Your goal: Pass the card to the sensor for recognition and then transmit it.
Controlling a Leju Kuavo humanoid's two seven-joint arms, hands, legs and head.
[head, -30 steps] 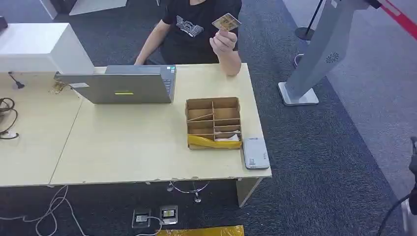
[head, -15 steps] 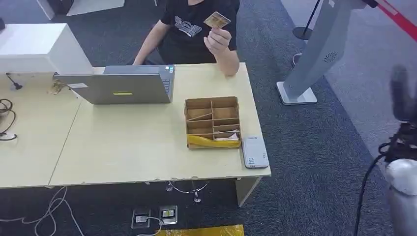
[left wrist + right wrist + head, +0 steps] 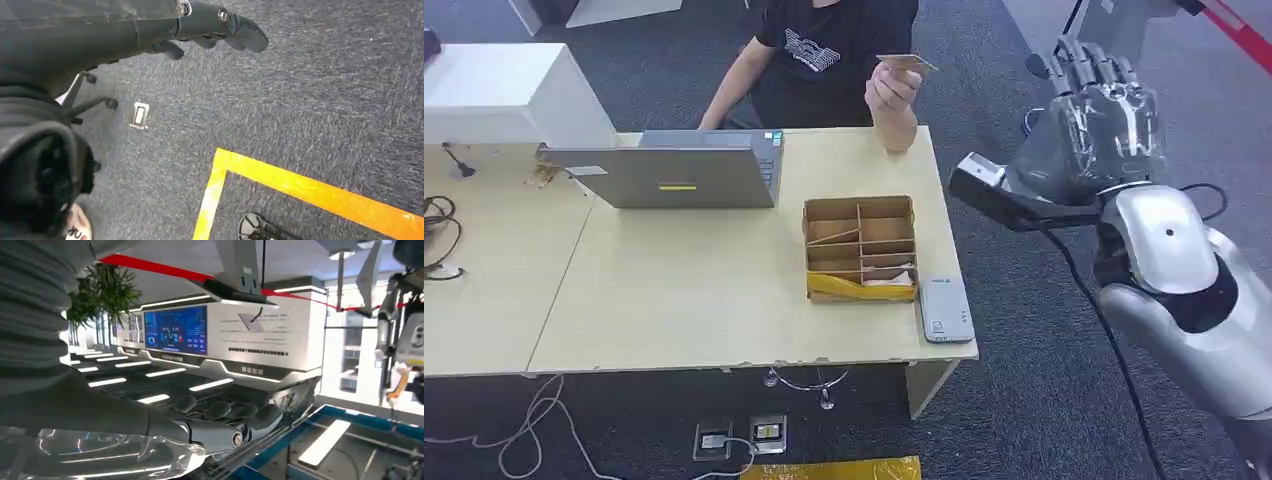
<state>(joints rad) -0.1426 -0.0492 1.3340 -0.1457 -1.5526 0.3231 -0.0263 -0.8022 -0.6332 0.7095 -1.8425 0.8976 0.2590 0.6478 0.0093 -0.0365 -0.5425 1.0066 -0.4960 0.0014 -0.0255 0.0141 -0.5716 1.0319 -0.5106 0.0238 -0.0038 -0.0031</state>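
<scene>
There, the card (image 3: pixel 907 63) was held up edge-on in a person's hand (image 3: pixel 892 88), pinched at its lower side, above the far right corner of the table (image 3: pixel 674 290) and well apart from both of the robot's hands. The sensor (image 3: pixel 943 310), a flat grey reader, lay at the table's near right corner, just beside the cardboard organiser (image 3: pixel 859 248), whose front compartment held yellow and white material. The right hand (image 3: pixel 1099 105) was raised off the table's right side, over the carpet, with its back toward the head camera; its fingers (image 3: pixel 1092 62) pointed up and away, extended and spread apart, holding nothing. In the right wrist view the same hand (image 3: pixel 220 427) showed its fingers stretched forward, slightly curved, with nothing between them. The left hand (image 3: pixel 210 27) hung over the dark carpet (image 3: pixel 320 100), its dark fingers nearly straight and apart from the thumb, gripping nothing; a yellow floor line (image 3: pixel 300 182) ran beneath it. An open grey laptop (image 3: pixel 669 172) sat on the far side of the table in front of the person, and a white box (image 3: pixel 509 95) stood at the far left.
</scene>
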